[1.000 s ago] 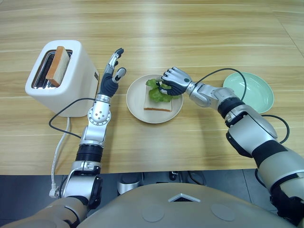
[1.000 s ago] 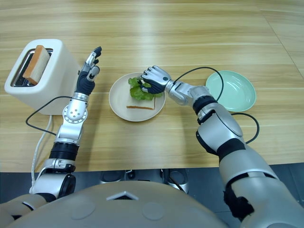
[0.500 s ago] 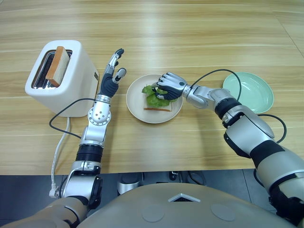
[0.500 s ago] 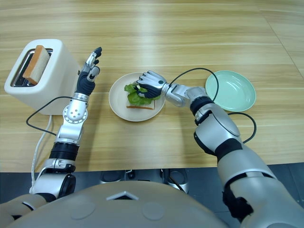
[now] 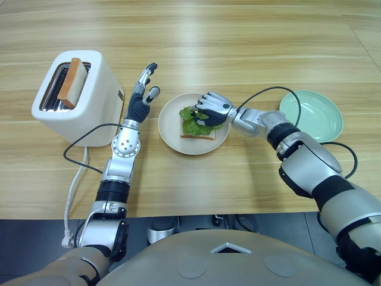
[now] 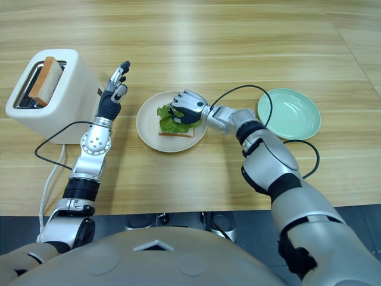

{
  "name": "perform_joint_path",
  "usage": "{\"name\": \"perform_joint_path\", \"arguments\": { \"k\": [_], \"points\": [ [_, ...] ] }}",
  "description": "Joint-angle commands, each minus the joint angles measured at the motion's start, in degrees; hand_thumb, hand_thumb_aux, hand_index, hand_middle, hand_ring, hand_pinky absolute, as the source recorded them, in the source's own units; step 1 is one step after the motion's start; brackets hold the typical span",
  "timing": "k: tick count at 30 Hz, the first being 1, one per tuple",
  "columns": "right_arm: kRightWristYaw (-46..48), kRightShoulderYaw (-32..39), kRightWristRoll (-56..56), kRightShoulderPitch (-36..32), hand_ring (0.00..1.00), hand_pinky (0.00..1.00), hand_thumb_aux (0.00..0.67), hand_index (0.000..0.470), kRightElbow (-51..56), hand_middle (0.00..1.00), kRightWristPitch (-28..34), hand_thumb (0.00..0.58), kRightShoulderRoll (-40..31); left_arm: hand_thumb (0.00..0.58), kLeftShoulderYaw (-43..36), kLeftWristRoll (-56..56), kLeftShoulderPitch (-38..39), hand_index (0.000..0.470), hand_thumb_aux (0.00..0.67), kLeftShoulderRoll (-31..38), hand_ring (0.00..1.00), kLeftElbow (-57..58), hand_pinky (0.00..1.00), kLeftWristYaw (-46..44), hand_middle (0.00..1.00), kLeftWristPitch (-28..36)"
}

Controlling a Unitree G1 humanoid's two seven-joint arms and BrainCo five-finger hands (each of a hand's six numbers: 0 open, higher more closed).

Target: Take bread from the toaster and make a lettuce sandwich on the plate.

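Note:
A white toaster (image 5: 89,89) stands at the left with one bread slice (image 5: 70,82) upright in its slot. On the beige plate (image 5: 169,119) lies another bread slice (image 5: 196,133) with green lettuce (image 5: 191,119) on top. My right hand (image 5: 213,108) rests over the lettuce with its fingers curled around it. Between toaster and plate my left hand (image 5: 143,92) stands upright, fingers extended and holding nothing.
An empty green bowl (image 5: 315,113) sits at the right of the plate. Black cables loop over the table near both forearms, and the toaster's white cord (image 5: 74,190) runs to the front edge. Bare wooden table lies behind.
My right hand has moved left and down with the lettuce, laying it onto the bread slice. My left hand has shifted slightly to the right.

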Motion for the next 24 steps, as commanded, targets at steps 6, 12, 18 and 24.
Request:
{"name": "perform_joint_path", "arguments": {
  "k": [6, 12, 18, 24],
  "points": [
    [-1.5, -0.5, 0.7, -0.7, 1.00, 1.00, 0.000, 0.000, -0.3, 1.00, -0.7, 0.000, -0.7, 0.000, -0.5, 0.2, -0.2, 0.000, 0.000, 0.3, 0.00, 0.9, 0.00, 0.1, 0.00, 0.0],
    [-3.0, -1.4, 1.4, -1.1, 1.00, 1.00, 0.000, 0.000, -1.5, 1.00, -2.2, 0.000, -1.9, 0.000, -0.5, 0.2, -0.5, 0.000, 0.000, 0.3, 0.00, 1.5, 0.00, 0.1, 0.00, 0.0],
    [-6.0, -4.2, 2.9, -2.1, 1.00, 1.00, 0.000, 0.000, -4.5, 1.00, -3.4, 0.000, -4.7, 0.000, 0.0, 0.0, -0.1, 0.000, 0.000, 0.7, 0.00, -1.1, 0.00, 0.2, 0.00, -0.3],
    [-8.5, -14.4, 12.0, -0.2, 1.00, 1.00, 0.000, 0.000, -9.6, 1.00, -6.9, 0.000, -10.0, 0.000, 3.8, 3.8, 5.0, 0.000, 0.000, 3.8, 0.00, -27.5, 0.00, 0.0, 0.00, 4.2]
  ]
}}
